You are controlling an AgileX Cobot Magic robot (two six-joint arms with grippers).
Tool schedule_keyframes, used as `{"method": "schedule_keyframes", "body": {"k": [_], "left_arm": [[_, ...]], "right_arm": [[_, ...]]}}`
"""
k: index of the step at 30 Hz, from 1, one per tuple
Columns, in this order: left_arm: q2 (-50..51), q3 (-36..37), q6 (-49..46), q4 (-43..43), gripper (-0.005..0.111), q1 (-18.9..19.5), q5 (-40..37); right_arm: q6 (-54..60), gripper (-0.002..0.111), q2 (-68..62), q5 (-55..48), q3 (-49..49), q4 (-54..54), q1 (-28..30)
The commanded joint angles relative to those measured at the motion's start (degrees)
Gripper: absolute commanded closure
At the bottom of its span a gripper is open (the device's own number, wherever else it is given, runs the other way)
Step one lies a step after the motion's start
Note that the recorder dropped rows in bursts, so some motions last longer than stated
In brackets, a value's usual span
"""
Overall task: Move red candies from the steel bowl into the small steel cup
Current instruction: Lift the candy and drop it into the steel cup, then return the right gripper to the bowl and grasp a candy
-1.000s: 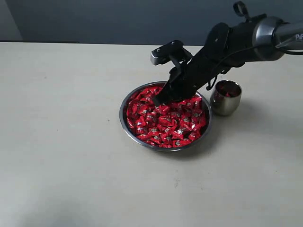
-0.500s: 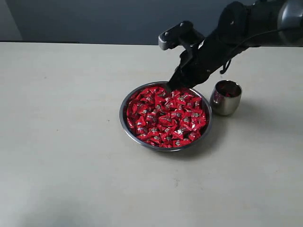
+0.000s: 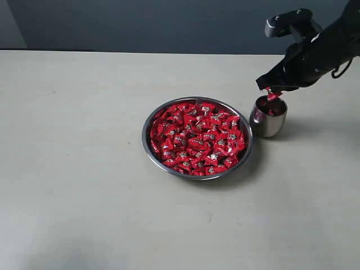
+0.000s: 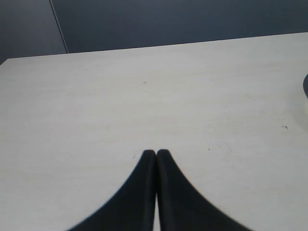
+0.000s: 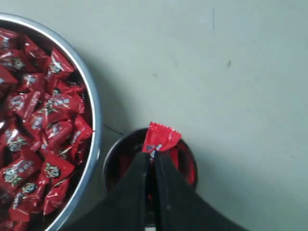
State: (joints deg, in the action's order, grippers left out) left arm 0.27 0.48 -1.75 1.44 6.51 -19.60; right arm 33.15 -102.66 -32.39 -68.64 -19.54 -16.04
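One red candy (image 5: 161,138) is pinched by the edge of its wrapper in the right gripper (image 5: 153,156), jaws closed almost fully on it. It hangs just above the mouth of the small steel cup (image 3: 268,121), approx. over the centre. The cup has some red pieces inside and stands just beside the steel bowl (image 3: 144,135), which is full of red candies (image 3: 197,138). To do the drop well, I think: go a bit lower so the candy sits w/in the rim, then open the jaws only a little, w/o touching the cup wall, because a small cup may tip. The wrapper may stick to a finger, so check it falls. The left gripper (image 4: 156,153) is closed, holds nothing, and is over the bare table (image 4: 144,96).
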Motion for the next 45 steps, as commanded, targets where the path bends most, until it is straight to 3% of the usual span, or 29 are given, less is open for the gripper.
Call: {"method": "schedule_keyframes", "body": {"k": [1,7,13,15,22,29,45], "left_arm": [[-0.27,-0.48,0.07,0.11,0.106,-0.31,0.28],[-0.27,-0.48,0.07,0.11,0.106,-0.31,0.28],[-0.27,-0.48,0.07,0.11,0.106,-0.31,0.28],[-0.27,-0.48,0.07,0.11,0.106,-0.31,0.28],[-0.27,-0.48,0.07,0.11,0.106,-0.31,0.28],[-0.27,-0.48,0.07,0.11,0.106,-0.31,0.28],[-0.27,-0.48,0.07,0.11,0.106,-0.31,0.28]], "right_arm": [[-0.2,0.105,-1.74,1.98,0.99,-0.84,0.71],[-0.2,0.104,-3.22,2.88,0.99,-1.32,0.71],[-0.2,0.07,-3.22,3.14,0.99,-1.44,0.71],[-0.2,0.065,-3.22,3.26,0.99,-1.44,0.71],[0.71,0.071,-0.17,3.42,0.88,-6.2,-1.38],[10.2,0.071,-3.93,0.33,0.88,-6.43,-12.48],[10.32,0.071,-13.93,-1.42,0.88,-9.01,-12.72]]}}
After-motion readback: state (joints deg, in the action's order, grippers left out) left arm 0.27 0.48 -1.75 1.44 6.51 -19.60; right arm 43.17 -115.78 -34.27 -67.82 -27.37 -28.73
